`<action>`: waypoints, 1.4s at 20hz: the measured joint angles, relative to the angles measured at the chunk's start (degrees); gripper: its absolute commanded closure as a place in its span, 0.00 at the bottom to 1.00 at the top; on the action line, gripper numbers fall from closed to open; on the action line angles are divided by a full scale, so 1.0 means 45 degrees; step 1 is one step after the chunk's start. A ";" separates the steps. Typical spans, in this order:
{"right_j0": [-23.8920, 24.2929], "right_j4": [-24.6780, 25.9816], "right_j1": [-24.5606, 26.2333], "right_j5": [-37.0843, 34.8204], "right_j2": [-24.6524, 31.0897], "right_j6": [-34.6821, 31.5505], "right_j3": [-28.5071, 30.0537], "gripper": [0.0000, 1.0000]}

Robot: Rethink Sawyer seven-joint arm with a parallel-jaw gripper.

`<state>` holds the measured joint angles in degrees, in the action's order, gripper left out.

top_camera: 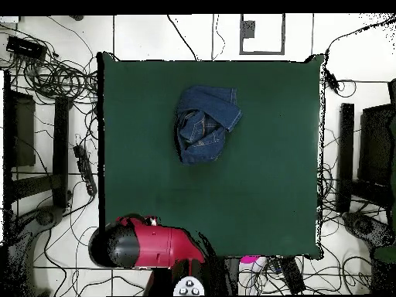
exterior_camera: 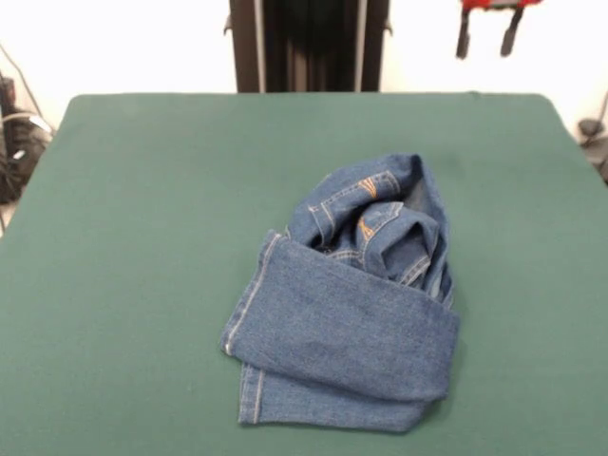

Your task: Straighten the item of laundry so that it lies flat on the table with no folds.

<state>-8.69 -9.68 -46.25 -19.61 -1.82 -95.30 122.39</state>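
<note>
Jeans [exterior_camera: 351,304] are lying bunched on the green worktop [exterior_camera: 133,237].
They are sitting folded over themselves toward the worktop's middle, while the claw [exterior_camera: 486,36] is hanging wide and empty, well apart, beyond the far edge.

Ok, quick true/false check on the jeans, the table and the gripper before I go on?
1. The jeans lie flat with no folds. False: they are bunched, with a leg folded over the pile.
2. The gripper is up by the table's far edge, apart from the jeans. True.
3. The gripper holds the jeans. False: it holds nothing, fingers spread.
4. Part of the jeans hangs over the table's edge. False: they lie wholly on the top.
5. Orange stitching shows on the bunched part. True.
</note>
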 measured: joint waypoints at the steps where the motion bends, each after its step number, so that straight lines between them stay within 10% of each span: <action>1: -0.0005 -0.0026 0.0307 0.0029 -0.0057 0.0000 -0.0105 0.00; 18: 0.0240 -0.0130 0.4776 0.1695 -0.0715 0.0000 -0.2306 0.00; 28: -0.0288 -0.0217 0.5047 0.0487 -0.1529 0.0000 -0.3485 0.00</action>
<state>-9.99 -10.66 -23.54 -17.42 -8.70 -95.30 106.71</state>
